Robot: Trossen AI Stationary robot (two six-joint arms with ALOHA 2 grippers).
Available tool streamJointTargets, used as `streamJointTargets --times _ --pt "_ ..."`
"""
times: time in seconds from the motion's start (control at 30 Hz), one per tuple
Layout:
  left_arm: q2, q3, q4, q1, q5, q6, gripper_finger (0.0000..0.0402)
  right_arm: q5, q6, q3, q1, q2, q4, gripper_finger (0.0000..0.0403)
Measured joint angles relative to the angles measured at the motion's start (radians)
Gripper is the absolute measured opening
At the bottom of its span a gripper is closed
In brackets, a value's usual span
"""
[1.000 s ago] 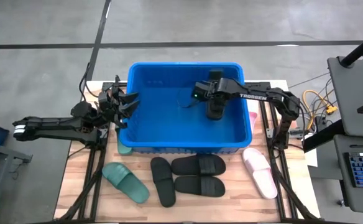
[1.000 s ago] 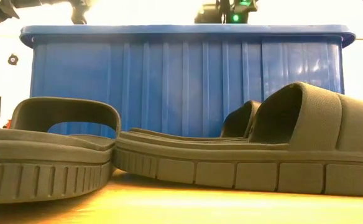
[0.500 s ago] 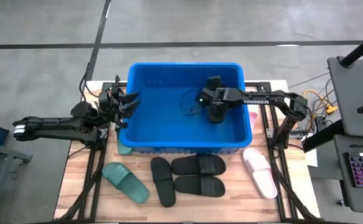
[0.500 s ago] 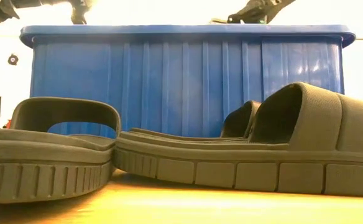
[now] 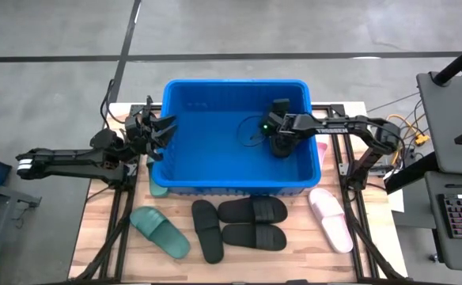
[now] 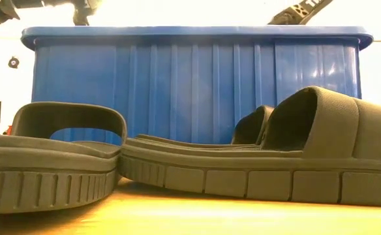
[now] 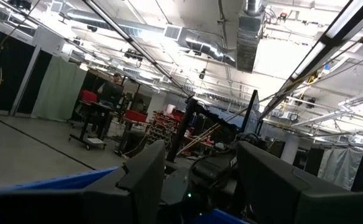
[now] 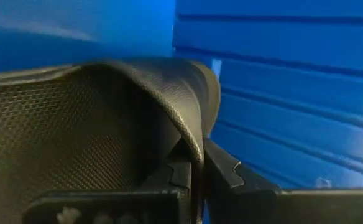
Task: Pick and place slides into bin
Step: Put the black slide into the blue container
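Note:
The blue bin (image 5: 235, 170) stands mid-table. My right gripper (image 5: 272, 127) is inside it, at its right part, shut on a black slide (image 5: 279, 146), whose textured strap fills the right wrist view (image 8: 76, 124). My left gripper (image 5: 163, 131) waits open at the bin's left rim and points up into the room (image 7: 200, 180). On the table near the bin's front wall lie a green slide (image 5: 160, 231), three black slides (image 5: 208, 229) (image 5: 252, 210) (image 5: 253, 235) and a pink slide (image 5: 331, 219), resting on their soles. My right gripper pinches the edge of the black slide's strap (image 8: 191, 140) between its two fingers, one finger (image 8: 169, 177) on the strap's inner side and one on its outer side. The slide is down between the bin's walls. Whether it touches the bin's floor, I cannot tell.
A second green slide (image 5: 158, 188) peeks out at the bin's front left corner and a second pink one (image 5: 320, 149) at its right wall. In the low view three black slides (image 6: 53, 156) (image 6: 269, 163) lie before the bin's front wall (image 6: 190, 85). Bare wood shows at the near edge.
My right gripper has carried the black slide toward the table's right edge and down into the bin; in the low view it has sunk below the rim, leaving only the arm above it. My left gripper has kept still.

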Motion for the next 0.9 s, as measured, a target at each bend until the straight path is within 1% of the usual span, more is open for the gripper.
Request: streamJointTargets --times 0.1,0.2,0.53,0.7,0.9 --pt "0.000 0.000 0.000 0.000 0.000 0.000 0.0185 -0.007 -0.020 -0.028 -0.002 0.010 0.064 0.0011" --pt "0.000 0.000 0.000 0.000 0.000 -0.001 0.0185 -0.005 -0.032 -0.050 -0.005 0.013 0.087 0.0011" --pt "0.000 0.000 0.000 0.000 0.000 -0.005 0.0185 -0.011 -0.062 -0.115 -0.017 0.021 0.087 0.0012" --pt "0.000 0.000 0.000 0.000 0.000 -0.005 0.0185 -0.066 -0.032 -0.126 -0.032 0.023 0.093 0.0012" --pt "0.000 0.000 0.000 0.000 0.000 -0.009 0.0185 -0.073 -0.028 -0.127 -0.035 0.027 0.118 0.0012"
